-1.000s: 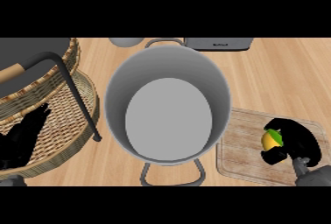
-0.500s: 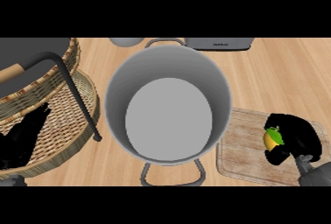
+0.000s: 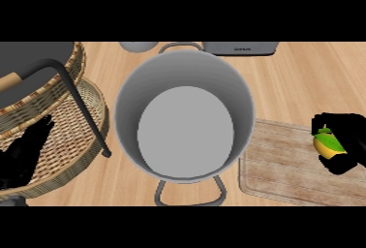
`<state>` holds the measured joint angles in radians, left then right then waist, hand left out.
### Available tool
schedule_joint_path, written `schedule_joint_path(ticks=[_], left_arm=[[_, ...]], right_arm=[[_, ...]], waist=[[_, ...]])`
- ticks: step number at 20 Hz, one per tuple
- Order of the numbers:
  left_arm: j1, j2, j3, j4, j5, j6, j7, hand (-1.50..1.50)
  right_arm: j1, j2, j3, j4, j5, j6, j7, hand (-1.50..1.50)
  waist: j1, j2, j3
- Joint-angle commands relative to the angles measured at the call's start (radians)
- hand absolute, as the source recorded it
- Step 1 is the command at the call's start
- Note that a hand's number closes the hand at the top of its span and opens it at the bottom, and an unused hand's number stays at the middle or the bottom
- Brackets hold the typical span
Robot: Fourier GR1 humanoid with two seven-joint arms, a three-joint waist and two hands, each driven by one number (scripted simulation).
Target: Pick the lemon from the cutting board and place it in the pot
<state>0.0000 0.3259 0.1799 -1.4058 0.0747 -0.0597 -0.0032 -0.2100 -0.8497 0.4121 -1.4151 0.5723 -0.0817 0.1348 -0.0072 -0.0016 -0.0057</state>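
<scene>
Head view: I logged right hand (image 3: 347,129) fingers curled round lemon (image 3: 328,147), over right part of cutting board (image 3: 286,167). Pot (image 3: 184,70) just left of board. Left hand (image 3: 25,152) over basket (image 3: 75,123), fingers relaxed.

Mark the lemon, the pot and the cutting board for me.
lemon (image 3: 329,144), head view, on its visible yellow-green skin.
pot (image 3: 187,72), head view, on its far inner wall.
cutting board (image 3: 286,167), head view, on its bare wood.

Left hand (image 3: 25,156) reads solid black with slim, tapering fingers; right hand (image 3: 349,127) is black too (a chunkier, rounded outline).
</scene>
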Motion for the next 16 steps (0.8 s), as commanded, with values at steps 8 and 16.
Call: schedule_joint_path(ticks=[8,16], left_arm=[[0.023,0.047,0.008,0.031,-0.115,0.108,0.164,0.00],[-0.012,0.043,0.001,0.051,-0.138,0.130,0.184,0.00]], right_arm=[[-0.065,0.022,-0.245,-0.183,-0.261,-0.132,-0.272,1.50],[-0.118,-0.041,-0.361,-0.441,-0.398,-0.048,-0.188,1.50]], waist=[[-0.035,-0.003,0.012],[-0.052,-0.005,0.006]])
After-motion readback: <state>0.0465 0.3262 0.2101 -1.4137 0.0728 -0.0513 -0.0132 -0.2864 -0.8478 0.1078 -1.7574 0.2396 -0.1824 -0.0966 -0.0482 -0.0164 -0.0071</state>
